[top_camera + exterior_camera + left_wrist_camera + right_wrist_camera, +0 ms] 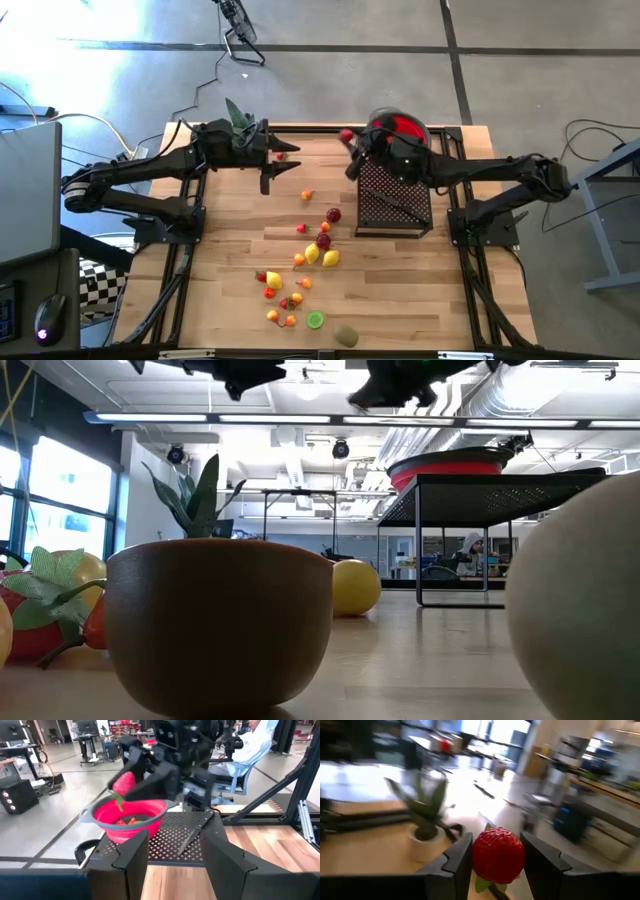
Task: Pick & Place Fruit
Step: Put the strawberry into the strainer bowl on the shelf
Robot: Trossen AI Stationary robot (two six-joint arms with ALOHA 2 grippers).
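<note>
My right gripper is shut on a red toy strawberry. It hangs high over the table's far side, just left of the red bowl. The bowl stands on a black mesh rack and has small orange fruit in it. My left gripper is open with nothing between its fingers. It hovers at the far left beside the potted plant and points toward the bowl. Several small fruits lie loose on the wooden table. My right gripper pinches the strawberry's two sides between its two fingers. The fingers lie level and come from the table's right, pointing left. The strawberry is lifted clear, with its green leaf end turned down.
A dark-handled knife lies on the rack beside the bowl. In the low view, a brown round object and a yellow fruit stand close to the camera. A person sits in a chair beyond the table.
</note>
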